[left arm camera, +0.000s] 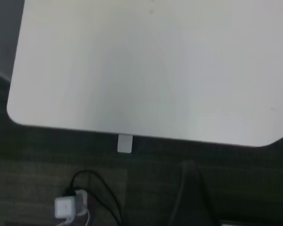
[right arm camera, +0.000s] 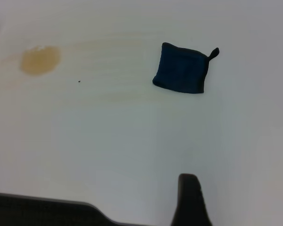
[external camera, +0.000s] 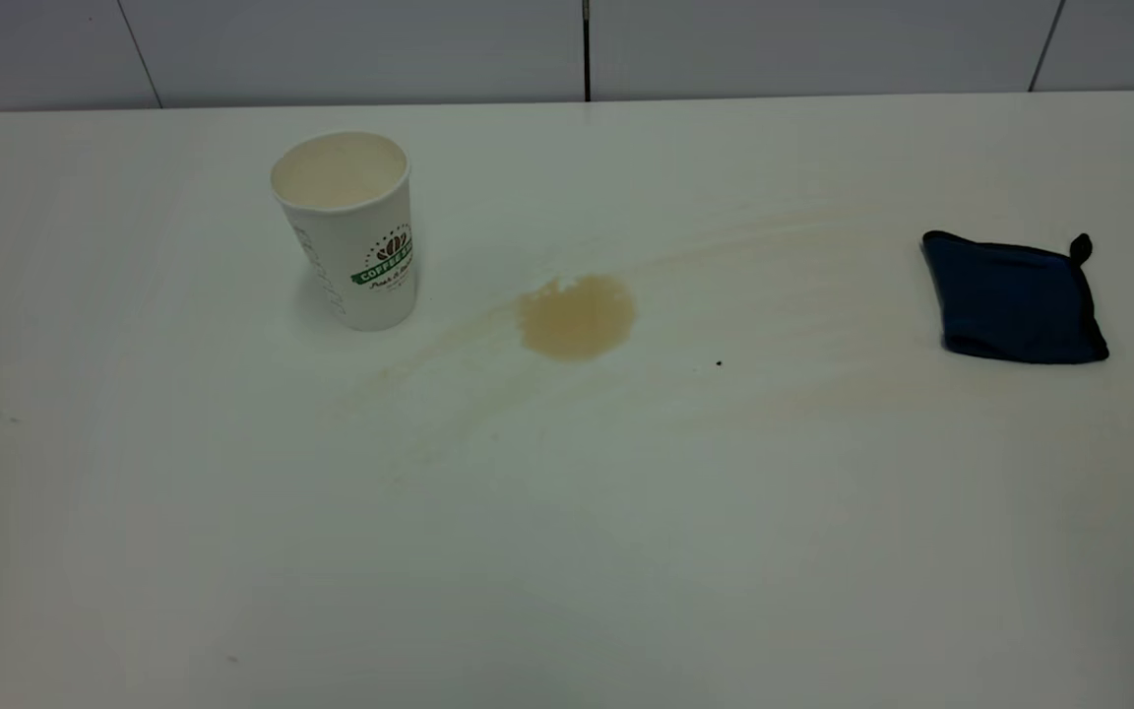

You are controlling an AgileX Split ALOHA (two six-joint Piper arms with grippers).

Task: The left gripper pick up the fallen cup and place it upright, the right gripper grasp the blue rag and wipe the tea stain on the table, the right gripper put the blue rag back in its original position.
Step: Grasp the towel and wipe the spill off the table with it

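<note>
- The white paper cup with a green banner logo is seen upright at the table's ten o'clock.
- The light brown tea stain is seen near centre.
- The navy-blue square rag lies flat at three o'clock.
- Both grippers are open.

- My left gripper: only a dark tip seen from the wrist, raised off the table edge.
- My right gripper: likewise, one dark tip, raised.
</note>
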